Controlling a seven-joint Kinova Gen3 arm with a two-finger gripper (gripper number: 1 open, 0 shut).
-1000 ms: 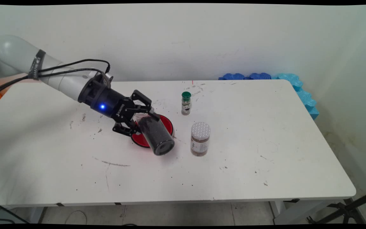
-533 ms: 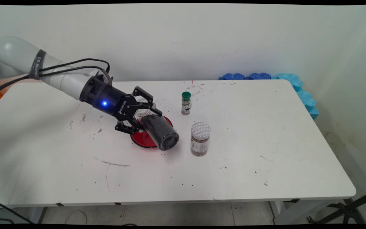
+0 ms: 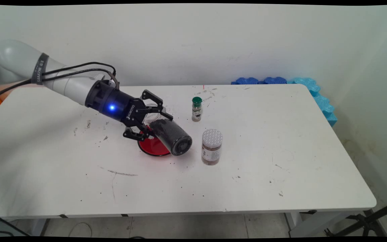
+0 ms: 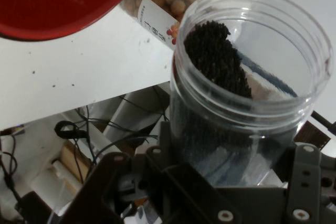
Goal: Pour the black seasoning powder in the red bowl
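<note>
One matte white table (image 3: 281, 174). One glossy red round plate (image 3: 151, 148) at my 6 o'clock. My gripper (image 3: 153, 122) is clamped on one tilted clear plastic jar (image 3: 171, 136) of black grains. Two upright spice jars: silver-lidded (image 3: 212, 146), green-capped (image 3: 197, 109).

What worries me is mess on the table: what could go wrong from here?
The open jar lies tilted in the gripper, its dark grains heaped near the rim; they may spill past the red dish. The jar's base hangs close to the silver-lidded jar, so a swing might topple it.
</note>
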